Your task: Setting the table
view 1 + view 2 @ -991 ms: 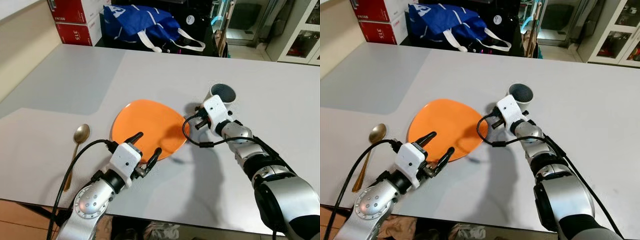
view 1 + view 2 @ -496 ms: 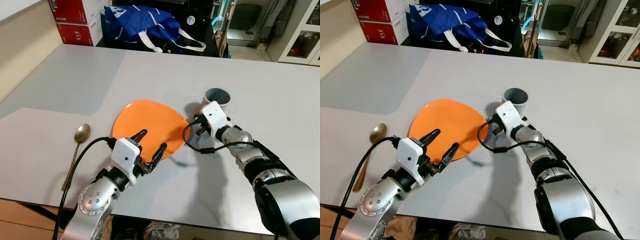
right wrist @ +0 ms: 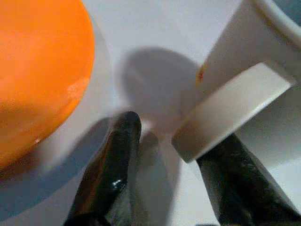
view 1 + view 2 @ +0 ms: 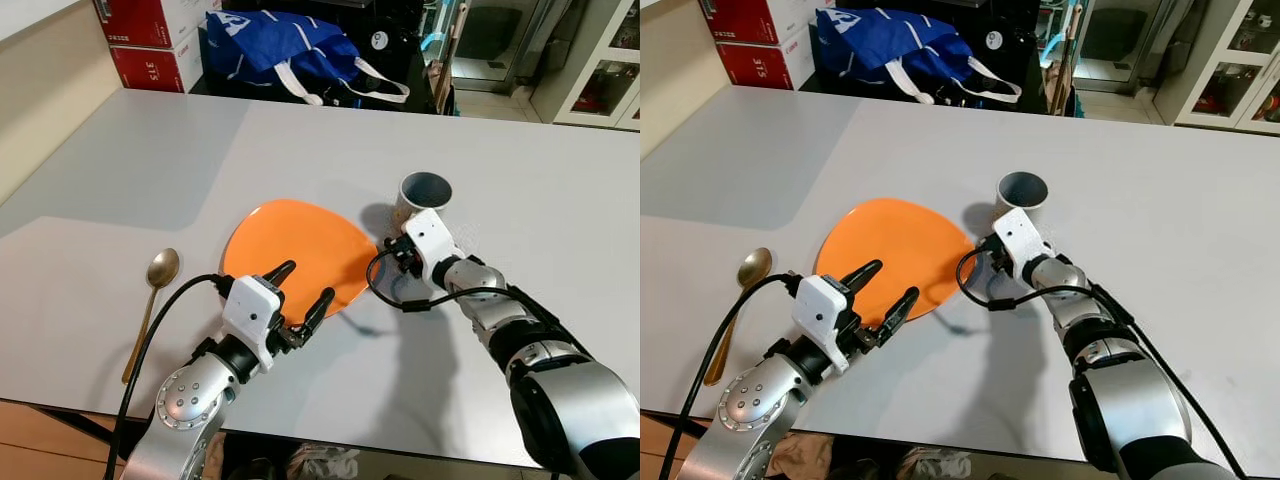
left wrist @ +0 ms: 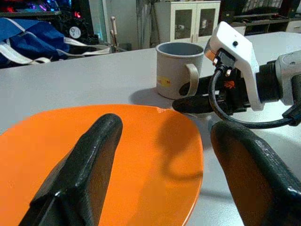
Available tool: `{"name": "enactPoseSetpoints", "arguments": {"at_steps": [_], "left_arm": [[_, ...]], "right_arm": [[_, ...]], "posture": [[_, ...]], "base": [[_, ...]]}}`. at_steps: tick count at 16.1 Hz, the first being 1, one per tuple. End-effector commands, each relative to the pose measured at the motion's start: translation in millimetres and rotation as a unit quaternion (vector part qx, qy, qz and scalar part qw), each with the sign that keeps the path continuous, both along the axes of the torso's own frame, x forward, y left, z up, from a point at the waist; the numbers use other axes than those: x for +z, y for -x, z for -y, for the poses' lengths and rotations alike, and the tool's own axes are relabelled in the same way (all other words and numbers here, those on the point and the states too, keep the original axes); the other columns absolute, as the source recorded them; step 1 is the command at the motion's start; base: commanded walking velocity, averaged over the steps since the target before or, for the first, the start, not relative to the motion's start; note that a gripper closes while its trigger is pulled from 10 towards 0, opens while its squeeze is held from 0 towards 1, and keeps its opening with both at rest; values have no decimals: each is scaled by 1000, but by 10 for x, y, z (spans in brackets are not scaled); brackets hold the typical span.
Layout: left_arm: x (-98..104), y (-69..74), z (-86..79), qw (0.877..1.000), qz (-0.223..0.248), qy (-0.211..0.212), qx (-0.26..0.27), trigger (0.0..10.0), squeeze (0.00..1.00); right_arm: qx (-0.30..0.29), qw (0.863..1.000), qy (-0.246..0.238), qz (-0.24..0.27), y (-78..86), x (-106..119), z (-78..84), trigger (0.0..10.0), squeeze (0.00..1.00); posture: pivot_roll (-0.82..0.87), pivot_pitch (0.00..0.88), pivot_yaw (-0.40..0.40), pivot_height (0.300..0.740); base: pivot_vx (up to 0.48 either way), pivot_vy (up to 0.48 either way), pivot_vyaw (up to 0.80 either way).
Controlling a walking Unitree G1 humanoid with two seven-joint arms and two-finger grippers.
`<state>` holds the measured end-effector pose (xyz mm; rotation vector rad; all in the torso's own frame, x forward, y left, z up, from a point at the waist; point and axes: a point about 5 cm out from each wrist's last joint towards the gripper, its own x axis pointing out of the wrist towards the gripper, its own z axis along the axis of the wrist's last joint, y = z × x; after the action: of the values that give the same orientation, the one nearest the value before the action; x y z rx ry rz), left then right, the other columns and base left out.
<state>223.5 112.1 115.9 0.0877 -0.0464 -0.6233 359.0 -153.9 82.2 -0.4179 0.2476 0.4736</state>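
Plate (image 4: pixel 296 256), glossy orange and rounded, lies at the centre of the grey table (image 4: pixel 150 160). The left gripper (image 4: pixel 300 302) hovers over its lower edge, fingers spread. A pale grey mug (image 4: pixel 423 195) stands upper right of it; the right gripper (image 3: pixel 174 155), also spread, sits at its handle (image 3: pixel 230 110). A golden spoon (image 4: pixel 150 300) lies lower left.

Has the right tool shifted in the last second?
Yes. The right tool has lowered a little at the mug's handle, near the orange plate's right edge; the plate stayed put.
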Motion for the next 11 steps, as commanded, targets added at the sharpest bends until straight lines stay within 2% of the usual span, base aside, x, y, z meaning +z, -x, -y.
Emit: {"name": "enactPoseSetpoints", "arguments": {"at_steps": [1,4,11], "left_arm": [[53,-24,-3,1000,8,2,-4,10000,0],[51,-36,-4,1000,6,3,-1,10000,0],[39,-61,-11,1000,1,5,-1,10000,0]], "right_arm": [[-11,1000,0,-2,12,-7,99,10000,1000],[-19,1000,-13,11,-12,55,156,10000,1000],[-20,999,-27,17,-14,77,171,10000,1000]], "posture": [[9,32,-16,740],[0,34,-16,740],[-7,12,-12,740]], "base": [[0,0,0],[0,0,0],[0,0,0]]}}
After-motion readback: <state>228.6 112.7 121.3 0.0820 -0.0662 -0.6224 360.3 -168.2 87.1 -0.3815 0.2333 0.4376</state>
